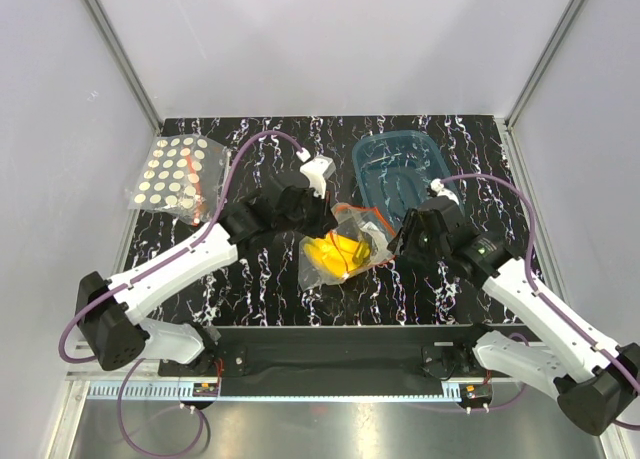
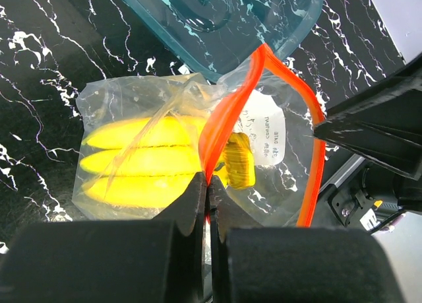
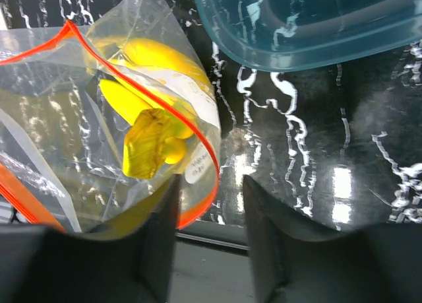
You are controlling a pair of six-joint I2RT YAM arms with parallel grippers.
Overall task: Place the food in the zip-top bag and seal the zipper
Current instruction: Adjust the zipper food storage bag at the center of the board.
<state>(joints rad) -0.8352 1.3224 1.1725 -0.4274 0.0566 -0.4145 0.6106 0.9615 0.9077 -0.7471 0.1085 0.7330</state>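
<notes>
The yellow toy bananas [image 1: 335,252] lie inside the clear zip-top bag [image 1: 345,241] at the table's middle. They also show in the left wrist view [image 2: 142,161] and the right wrist view [image 3: 148,141]. The red-orange zipper [image 2: 227,115] stands open in a loop. My left gripper [image 2: 209,184] is shut on the zipper strip at the bag's mouth. My right gripper [image 3: 210,184] is open, with the bag's zipper edge [image 3: 204,197] lying between its fingers, against the left one.
A translucent blue tray [image 1: 400,169] lies just behind the bag. A clear bag of pale round discs [image 1: 175,179] lies at the back left. The table's near edge shows below the right gripper.
</notes>
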